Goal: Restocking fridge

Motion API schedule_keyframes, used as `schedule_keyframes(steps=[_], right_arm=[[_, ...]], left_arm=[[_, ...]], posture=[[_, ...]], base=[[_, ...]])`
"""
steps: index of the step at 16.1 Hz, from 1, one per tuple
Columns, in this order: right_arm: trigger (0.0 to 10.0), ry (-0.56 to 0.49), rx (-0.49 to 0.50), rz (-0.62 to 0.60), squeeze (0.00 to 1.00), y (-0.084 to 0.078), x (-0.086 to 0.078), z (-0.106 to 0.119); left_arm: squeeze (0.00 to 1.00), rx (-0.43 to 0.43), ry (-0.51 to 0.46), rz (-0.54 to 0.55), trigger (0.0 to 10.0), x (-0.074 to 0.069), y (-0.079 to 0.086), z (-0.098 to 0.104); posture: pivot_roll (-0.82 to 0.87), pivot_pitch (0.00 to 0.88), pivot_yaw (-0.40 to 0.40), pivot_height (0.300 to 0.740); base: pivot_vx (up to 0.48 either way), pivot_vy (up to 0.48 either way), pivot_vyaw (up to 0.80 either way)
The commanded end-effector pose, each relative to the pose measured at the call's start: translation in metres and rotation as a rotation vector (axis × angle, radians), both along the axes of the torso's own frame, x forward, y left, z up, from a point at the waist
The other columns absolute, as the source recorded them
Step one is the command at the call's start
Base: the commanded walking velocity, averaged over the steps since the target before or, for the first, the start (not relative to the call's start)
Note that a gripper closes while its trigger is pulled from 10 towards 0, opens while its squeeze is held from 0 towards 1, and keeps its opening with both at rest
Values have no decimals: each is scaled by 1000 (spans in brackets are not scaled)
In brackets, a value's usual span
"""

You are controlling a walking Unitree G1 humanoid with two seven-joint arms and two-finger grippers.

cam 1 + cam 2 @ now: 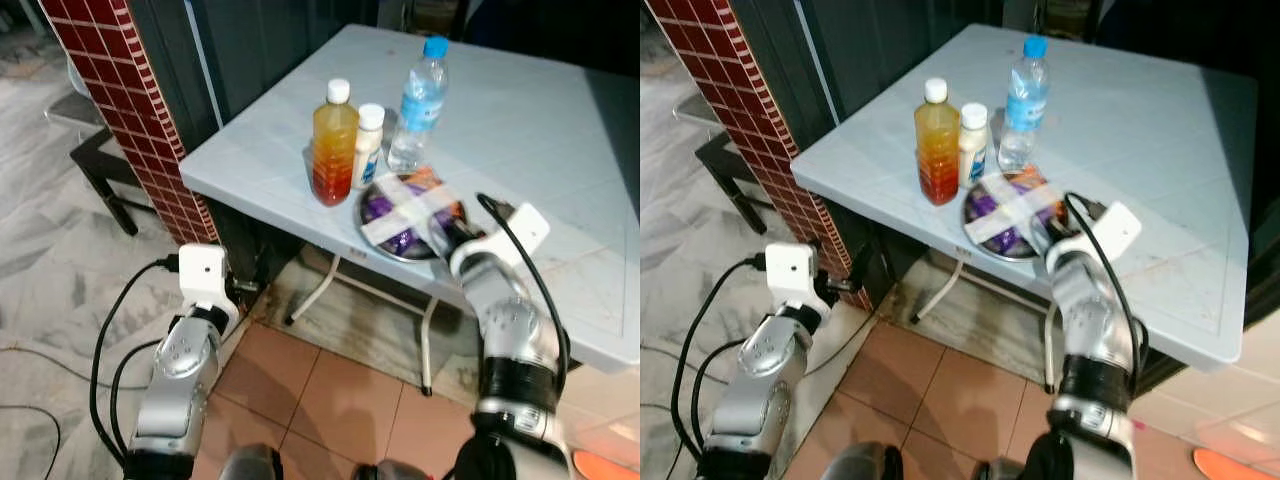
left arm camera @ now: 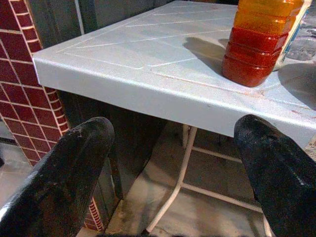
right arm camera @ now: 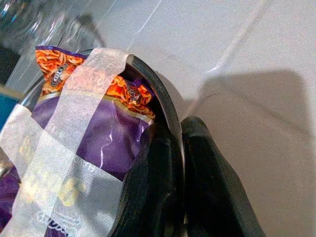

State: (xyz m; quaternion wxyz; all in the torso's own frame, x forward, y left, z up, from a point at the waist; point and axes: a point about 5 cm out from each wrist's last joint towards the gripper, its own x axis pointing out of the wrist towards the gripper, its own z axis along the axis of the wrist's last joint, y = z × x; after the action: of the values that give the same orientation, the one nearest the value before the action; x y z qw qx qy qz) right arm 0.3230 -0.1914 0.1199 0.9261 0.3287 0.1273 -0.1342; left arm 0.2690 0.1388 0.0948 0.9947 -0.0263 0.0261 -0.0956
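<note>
A metal bowl holding purple and orange snack packets taped down with white tape sits near the front edge of the light blue table. My right gripper is shut on the bowl's rim, one finger inside and one outside. Behind the bowl stand an orange juice bottle, a small white bottle and a clear water bottle. My left gripper is open and empty, beside the table's front left corner, just above tabletop height.
A red brick pillar rises left of the table, with a dark bench beyond it. White metal table legs stand under the top. Black cables trail from my left arm over the tiled floor.
</note>
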Motion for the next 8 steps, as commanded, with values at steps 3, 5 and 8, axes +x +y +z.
schedule_keyframes(steps=[3, 5, 8], right_arm=[[0, -70, -88, 38, 0, 5, -14, -14], [0, -73, -183, 64, 0, 6, -22, -26], [0, -132, -435, 84, 0, 7, -28, -22]], left_arm=[[0, 4, -16, 2, 10000, 1, 1, 3], [0, 4, -18, 0, 10000, 2, 1, 3], [0, 6, -21, -4, 10000, 3, 1, 4]], posture=[[43, 54, 37, 740], [41, 53, 42, 740], [41, 50, 48, 740]], base=[[0, 0, 0], [0, 0, 0], [0, 0, 0]])
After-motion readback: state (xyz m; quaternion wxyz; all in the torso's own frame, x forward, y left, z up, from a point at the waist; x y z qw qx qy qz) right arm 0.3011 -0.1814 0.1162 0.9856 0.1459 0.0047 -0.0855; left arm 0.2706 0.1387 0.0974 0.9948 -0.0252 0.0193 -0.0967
